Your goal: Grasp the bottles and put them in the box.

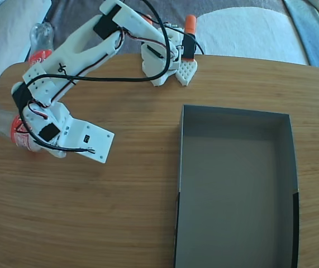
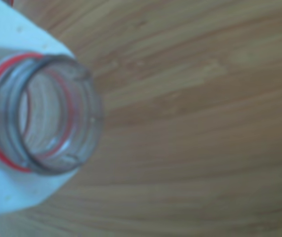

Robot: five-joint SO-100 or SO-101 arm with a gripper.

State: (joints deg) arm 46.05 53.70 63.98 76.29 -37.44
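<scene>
Bottles sit far left on the wooden table (image 1: 120,218): one red-label bottle (image 1: 41,42) at the edge, another bottle (image 1: 5,127) beside my wrist, its open neck (image 2: 42,113) against my white jaw. Can't tell if my gripper (image 1: 95,146) has clamped it. Light, slick, crushable plastic; I'd grab the stiff neck. Grey box (image 1: 234,184) waits right.

The fixed view looks steeply down on the worktop (image 1: 120,212) from above; the wrist view sits very close to a bottle's mouth (image 2: 47,113), sharing the same wood surface.
</scene>
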